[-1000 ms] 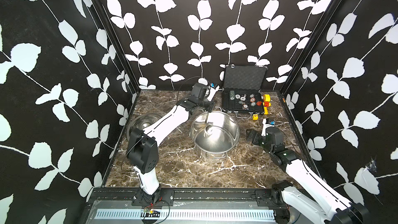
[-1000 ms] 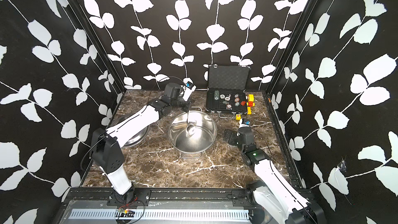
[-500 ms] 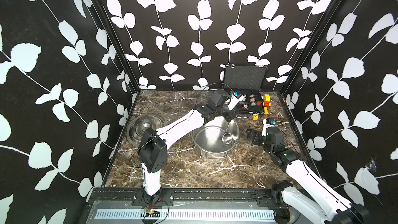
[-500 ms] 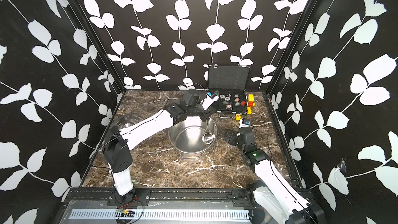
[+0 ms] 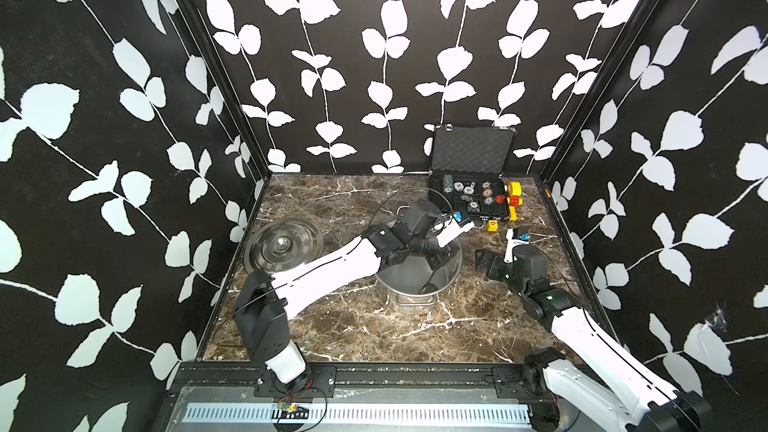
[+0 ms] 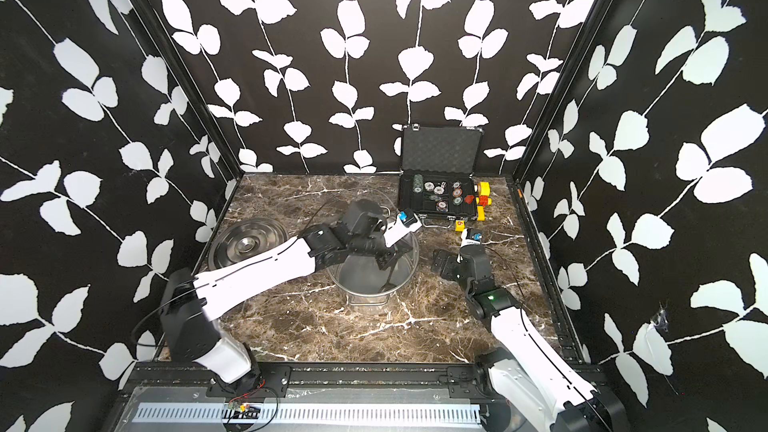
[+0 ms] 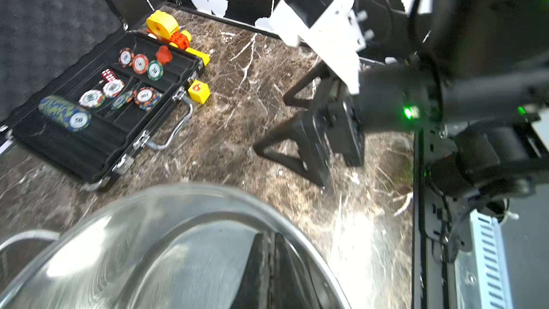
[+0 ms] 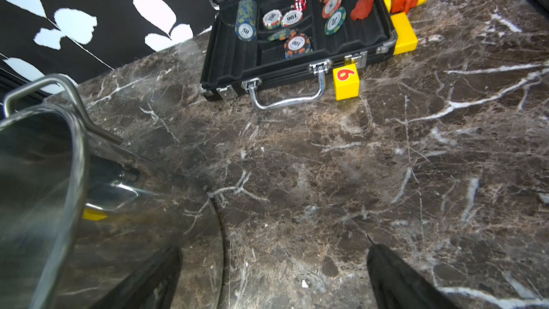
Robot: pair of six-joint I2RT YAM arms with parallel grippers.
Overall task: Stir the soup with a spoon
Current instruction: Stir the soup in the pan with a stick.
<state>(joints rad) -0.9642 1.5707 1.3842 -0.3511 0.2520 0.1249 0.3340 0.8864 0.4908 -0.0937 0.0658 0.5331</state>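
white left arm (image 5: 332,268), white right arm (image 5: 590,338), black joints (image 5: 266,317), thin black cables (image 5: 386,205), green light (image 6: 491,297)

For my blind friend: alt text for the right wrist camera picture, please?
The open right gripper faces a brown marble table, the steel pot beside it. Beyond: an open black case of poker chips and a yellow cube marked 6.

Left wrist view blurred, pot (image 7: 104,263) cut off at frame edge; ladle (image 5: 432,278) handle top hidden inside left gripper (image 5: 440,258).

Shiny steel pot (image 5: 409,302), glossy veined marble tabletop (image 5: 374,336)
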